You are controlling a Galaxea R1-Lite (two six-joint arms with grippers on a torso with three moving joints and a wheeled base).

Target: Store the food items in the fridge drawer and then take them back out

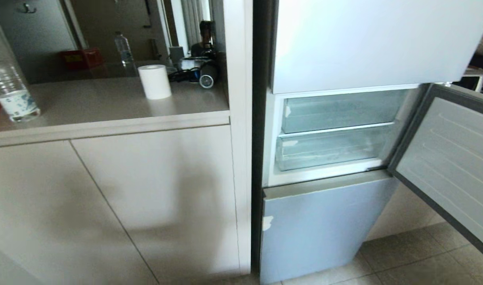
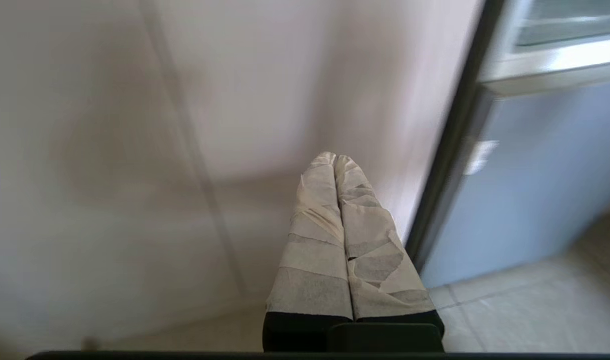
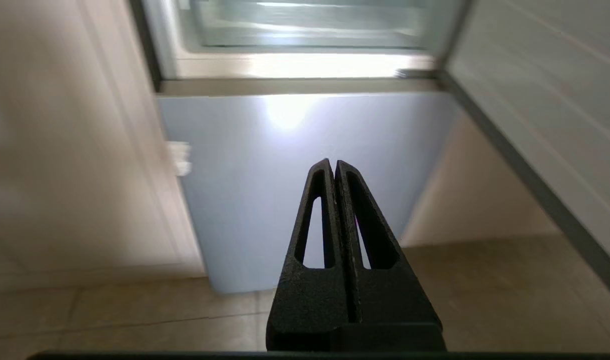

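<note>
The food items are out of view in every frame. The fridge drawer [image 1: 328, 149] is the lower clear bin in the open middle section of the fridge, pushed in; its clear front also shows in the right wrist view [image 3: 310, 25]. A shallower clear tray [image 1: 340, 111] sits above it. Neither arm shows in the head view. My left gripper [image 2: 335, 158], fingers wrapped in pale tape, is shut and empty, low before a cabinet door [image 2: 134, 150]. My right gripper [image 3: 333, 164], black, is shut and empty, pointing at the fridge's lowest glossy panel [image 3: 305, 165].
The middle fridge door [image 1: 451, 166] stands swung open to the right. The upper fridge door [image 1: 368, 39] is closed. Left of the fridge is a counter [image 1: 106, 103] with a paper roll [image 1: 155, 81] and a water bottle [image 1: 9, 89]. Tiled floor [image 1: 415, 253] lies below.
</note>
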